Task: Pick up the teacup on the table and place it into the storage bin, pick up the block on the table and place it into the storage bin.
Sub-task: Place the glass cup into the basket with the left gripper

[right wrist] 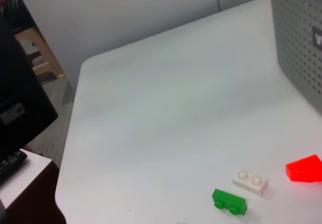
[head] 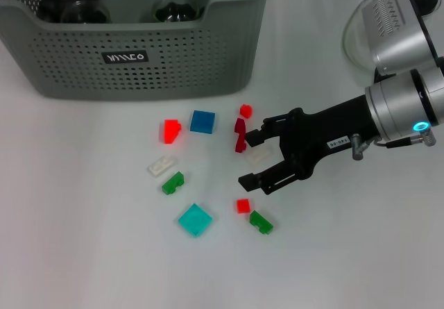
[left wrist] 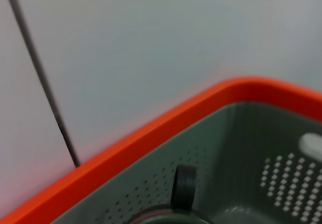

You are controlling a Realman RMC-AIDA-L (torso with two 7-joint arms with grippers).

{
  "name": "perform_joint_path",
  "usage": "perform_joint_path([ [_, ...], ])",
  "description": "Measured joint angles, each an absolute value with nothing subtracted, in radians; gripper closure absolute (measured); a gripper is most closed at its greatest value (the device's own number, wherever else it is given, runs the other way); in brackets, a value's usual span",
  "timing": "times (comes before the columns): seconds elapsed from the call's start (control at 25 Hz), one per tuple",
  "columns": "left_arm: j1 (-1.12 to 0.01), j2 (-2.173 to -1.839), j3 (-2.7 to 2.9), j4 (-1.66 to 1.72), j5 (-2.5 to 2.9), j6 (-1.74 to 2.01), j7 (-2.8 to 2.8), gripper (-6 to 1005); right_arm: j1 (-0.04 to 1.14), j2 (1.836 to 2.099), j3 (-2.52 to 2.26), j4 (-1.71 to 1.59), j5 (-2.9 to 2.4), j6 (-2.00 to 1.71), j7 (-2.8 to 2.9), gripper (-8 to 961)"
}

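Right gripper (head: pixel 254 160) reaching in from the right over the white tabletop (head: pixel 83 239), black jaws spread wide, nothing held; a pale white block (head: pixel 259 154) lying between the fingers, whether touched cannot be told. Dark red block (head: pixel 240 135) just beside the upper finger, small red cube (head: pixel 245 110) above it. Blue block (head: pixel 202 121) and bright red block (head: pixel 171 130) side by side nearer the storage bin (head: pixel 139 59). White studded block (head: pixel 161 165) and green block (head: pixel 173 182) close together, teal square block (head: pixel 195 219) below them. Small red block (head: pixel 243 205) and second green block (head: pixel 261 221) near the lower finger. Storage bin standing at the far edge, dark glassy items inside, not clearly identifiable. Left gripper out of sight; left wrist camera looking along the bin's orange-looking rim (left wrist: pixel 151 133) into its interior
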State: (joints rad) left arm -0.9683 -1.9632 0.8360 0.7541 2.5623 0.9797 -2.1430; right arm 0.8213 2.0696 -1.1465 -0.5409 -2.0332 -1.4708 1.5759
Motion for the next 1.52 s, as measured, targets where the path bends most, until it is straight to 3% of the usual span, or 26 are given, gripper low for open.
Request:
perform_joint_path([
  [0.6,-0.992,-2.004,0.838,0.684,2.674,0.892,-2.146,937,0.815,2.076,-1.151,-0.533,-2.036,-1.446,1.565,12],
  [0.84,-0.987,-2.006,0.831,0.663,2.674,0.888,-2.146,874,0.817,2.078,-1.152,-0.534,-2.036,-1.445,1.560,12],
  [1.28,-0.975,-2.002,0.834,0.658,2.675,0.887,-2.168,671,0.815,2.075,-1.158,-0.533,-2.037,-1.445,1.560,13],
  [1.36,-0.972,-2.001,0.834,0.667,2.675,0.901,-2.169,438,0.815,2.074,-1.158,-0.532,-2.037,-1.445,1.560,13],
  [1.52,-0.952,-1.999,0.799,0.790,2.652,1.045,-2.175,307,0.814,2.070,-1.158,-0.533,-2.037,-1.445,1.560,13],
])
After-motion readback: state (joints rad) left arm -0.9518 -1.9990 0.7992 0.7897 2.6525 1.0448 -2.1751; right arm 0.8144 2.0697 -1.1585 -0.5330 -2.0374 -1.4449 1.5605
